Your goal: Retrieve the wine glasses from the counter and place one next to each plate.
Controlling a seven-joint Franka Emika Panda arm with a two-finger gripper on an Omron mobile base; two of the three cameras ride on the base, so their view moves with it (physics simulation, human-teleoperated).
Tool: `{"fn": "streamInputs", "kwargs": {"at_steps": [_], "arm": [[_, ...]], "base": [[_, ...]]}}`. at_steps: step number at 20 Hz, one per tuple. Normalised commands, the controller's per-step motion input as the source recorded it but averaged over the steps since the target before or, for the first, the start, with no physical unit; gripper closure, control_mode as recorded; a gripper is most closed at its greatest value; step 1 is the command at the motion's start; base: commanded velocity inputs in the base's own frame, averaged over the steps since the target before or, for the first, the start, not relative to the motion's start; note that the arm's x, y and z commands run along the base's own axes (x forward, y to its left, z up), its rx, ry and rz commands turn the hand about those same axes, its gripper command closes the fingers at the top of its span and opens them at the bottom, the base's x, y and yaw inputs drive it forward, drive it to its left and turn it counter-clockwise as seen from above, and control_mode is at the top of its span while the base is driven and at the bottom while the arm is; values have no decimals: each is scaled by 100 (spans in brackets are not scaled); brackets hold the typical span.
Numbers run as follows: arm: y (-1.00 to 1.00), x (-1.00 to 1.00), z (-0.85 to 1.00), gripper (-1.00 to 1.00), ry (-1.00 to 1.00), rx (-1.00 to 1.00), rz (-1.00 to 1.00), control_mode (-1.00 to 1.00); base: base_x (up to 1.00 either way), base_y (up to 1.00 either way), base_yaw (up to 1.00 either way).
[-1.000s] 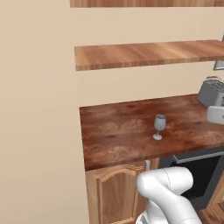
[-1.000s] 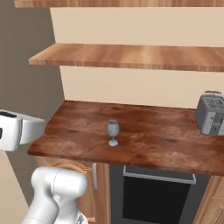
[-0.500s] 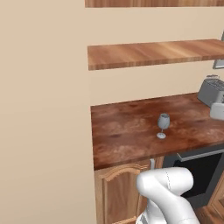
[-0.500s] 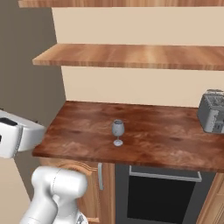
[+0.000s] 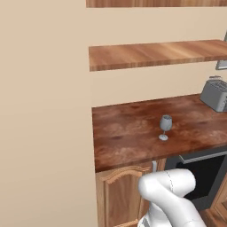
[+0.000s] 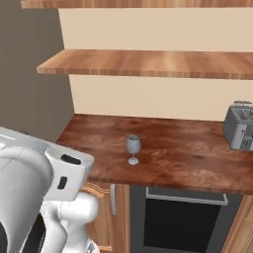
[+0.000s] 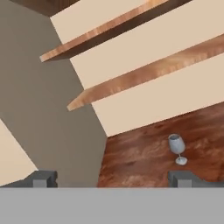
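One wine glass (image 5: 165,127) stands upright on the counter (image 5: 128,133), near its front edge and well apart from the toaster (image 5: 215,94) at 2 o'clock in the left base view. In the hand view the gripper (image 7: 112,178) is released, its fingertips (image 7: 43,178) spread wide and holding nothing, with the glass at 1 o'clock above the right tip. Two wooden shelves (image 6: 148,63) run along the wall above the counter.

The arm (image 6: 44,183) is glossy white, built of thick rounded tubular links with smooth bulbous elbows. One boxy white segment carries two small dark oval insets on its side, and a faint dotted seam crosses a joint. The gripper (image 7: 113,178) ends in two small dark grey blocky fingertips (image 7: 43,178).
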Motion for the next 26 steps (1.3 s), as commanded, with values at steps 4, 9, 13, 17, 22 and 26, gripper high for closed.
{"fn": "streamInputs", "kwargs": {"at_steps": [4, 9, 13, 17, 22, 26], "arm": [[-46, 14, -30, -100, -14, -24, 39, -100], [-31, 30, -47, -100, -15, -33, 41, -100], [-27, 41, -63, -100, -10, -27, 31, -100], [-16, 38, -55, -100, -9, -18, 5, -100], [-9, 75, -39, -100, -2, -4, -6, -100], [-5, 87, -17, -100, 0, 0, -7, -100]], "base": [[0, 0, 0], [0, 0, 0], [0, 0, 0], [0, 0, 0], [0, 0, 0], [0, 0, 0]]}}
